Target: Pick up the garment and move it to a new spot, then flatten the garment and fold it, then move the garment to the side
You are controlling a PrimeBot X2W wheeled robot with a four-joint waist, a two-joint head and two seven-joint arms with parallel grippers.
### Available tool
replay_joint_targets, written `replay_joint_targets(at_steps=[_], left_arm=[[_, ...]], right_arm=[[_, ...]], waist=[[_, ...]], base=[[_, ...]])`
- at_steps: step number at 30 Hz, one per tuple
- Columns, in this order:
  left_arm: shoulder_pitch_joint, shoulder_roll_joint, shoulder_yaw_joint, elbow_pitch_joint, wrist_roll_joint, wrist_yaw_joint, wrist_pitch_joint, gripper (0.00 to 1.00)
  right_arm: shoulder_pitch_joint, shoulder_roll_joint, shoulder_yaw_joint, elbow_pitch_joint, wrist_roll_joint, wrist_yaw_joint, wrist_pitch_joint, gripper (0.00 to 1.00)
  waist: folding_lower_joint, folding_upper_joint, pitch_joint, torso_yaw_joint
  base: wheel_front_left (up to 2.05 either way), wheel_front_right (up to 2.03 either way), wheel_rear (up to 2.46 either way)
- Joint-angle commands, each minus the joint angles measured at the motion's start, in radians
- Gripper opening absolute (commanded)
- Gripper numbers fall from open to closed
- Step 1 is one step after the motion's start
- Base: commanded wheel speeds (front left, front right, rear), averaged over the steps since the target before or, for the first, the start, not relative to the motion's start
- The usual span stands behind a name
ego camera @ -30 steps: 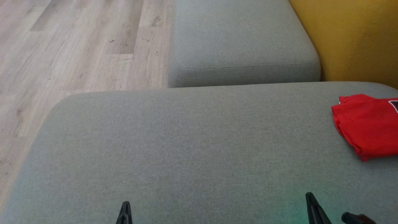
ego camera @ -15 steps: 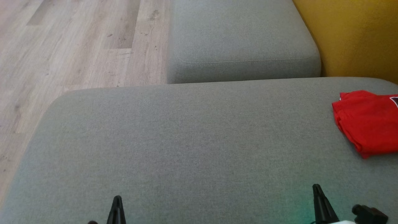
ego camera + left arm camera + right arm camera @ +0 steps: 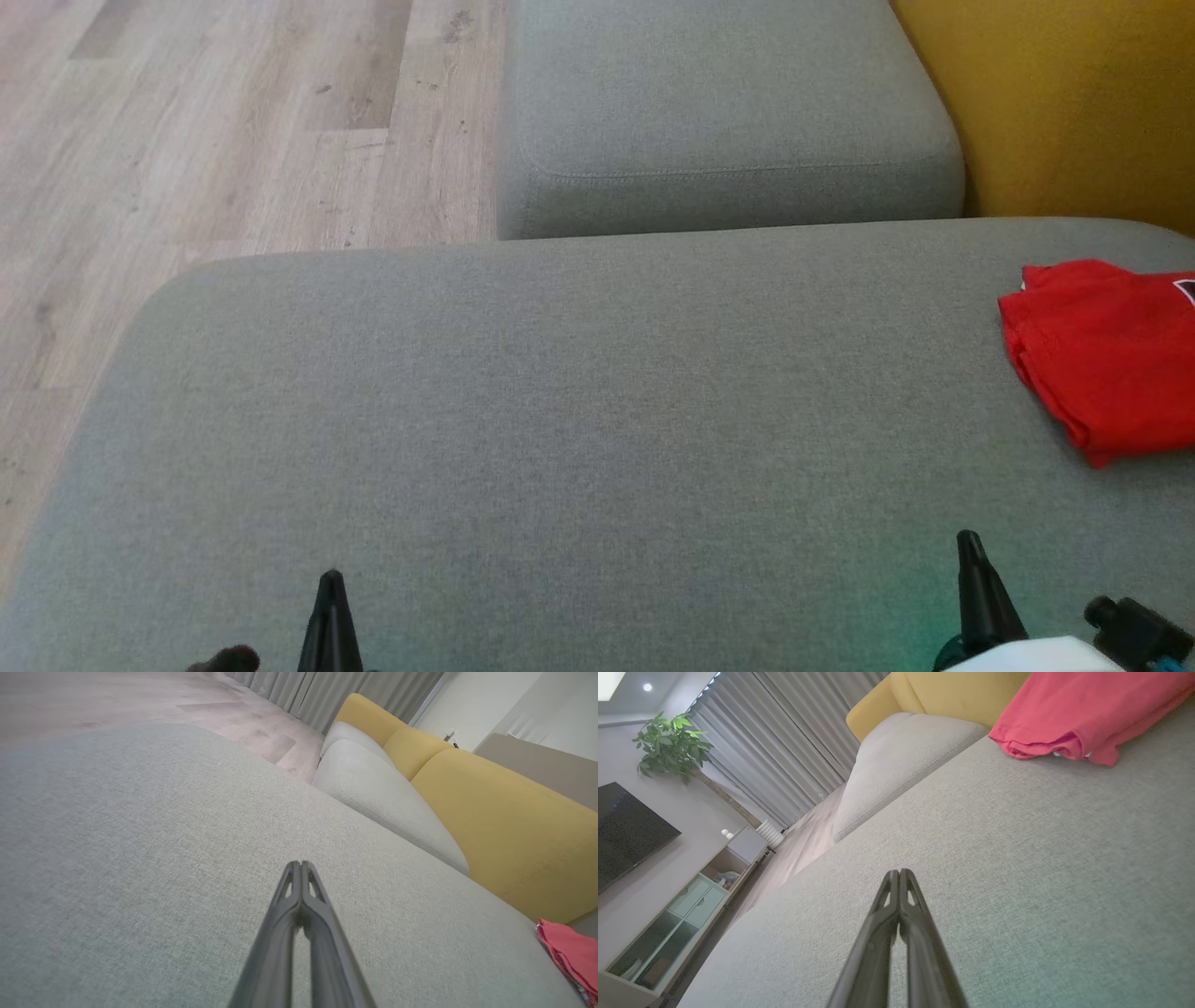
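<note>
A folded red garment (image 3: 1106, 359) lies on the grey cushion (image 3: 597, 420) at its far right edge, partly cut off by the picture's border; it also shows as the red garment (image 3: 1083, 714) in the right wrist view and the red garment (image 3: 567, 954) in the left wrist view. My left gripper (image 3: 329, 581) sits at the bottom left over the cushion, fingers together and empty (image 3: 301, 864). My right gripper (image 3: 967, 541) is at the bottom right, well short of the garment, also shut with nothing in it (image 3: 899, 872).
A second grey cushion (image 3: 728, 103) lies beyond the first. A yellow backrest (image 3: 1064, 103) rises at the upper right. Wooden floor (image 3: 233, 121) lies to the left. A plant (image 3: 672, 746), curtains and a low cabinet (image 3: 686, 905) stand further off.
The whole head view has shifted, so the camera moved. Both grippers reach slightly further up the picture and spread apart; the garment stays where it was on the cushion.
</note>
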Motion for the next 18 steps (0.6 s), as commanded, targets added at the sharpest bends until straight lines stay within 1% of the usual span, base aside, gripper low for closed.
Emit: replay_joint_targets(at_steps=[1, 18], left_arm=[[-0.057, 0.012, 0.025, -0.031, -0.026, -0.009, 0.001, 0.0], [-0.104, 0.015, 0.074, -0.027, -0.24, -0.049, 0.049, 0.0]], right_arm=[[-0.06, -0.011, -0.003, -0.036, 0.028, 0.002, 0.006, 0.0], [-0.108, -0.013, -0.032, -0.041, 0.235, 0.003, 0.056, 0.0]], waist=[[-0.0001, 0.0, 0.002, 0.0], [-0.0001, 0.0, 0.029, -0.007]], base=[[0.0, 0.0, 0.0], [0.0, 0.0, 0.0]])
